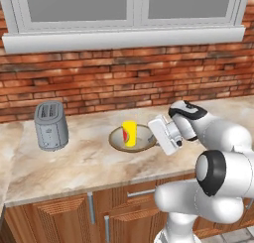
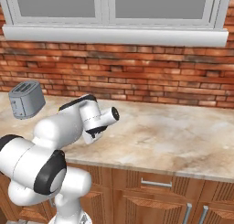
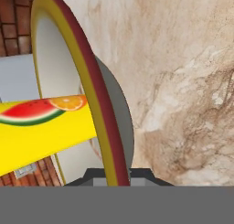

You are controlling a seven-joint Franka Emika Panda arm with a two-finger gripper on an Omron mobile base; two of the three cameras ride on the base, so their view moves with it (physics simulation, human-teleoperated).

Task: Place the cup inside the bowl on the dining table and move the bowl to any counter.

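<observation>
The wide bowl with a brown rim sits low over the counter, and I cannot tell whether it touches the top. The yellow cup stands inside it. My gripper comes in from the right and is shut on the bowl's right rim. In the hand view the bowl's rim runs down between the fingertips of my gripper. The cup with its watermelon mark stands upright in the bowl. The dining table is out of view.
A silver toaster stands on the counter to the left of the bowl. A red brick wall and a window back the counter. Wooden cabinets with silver handles are below.
</observation>
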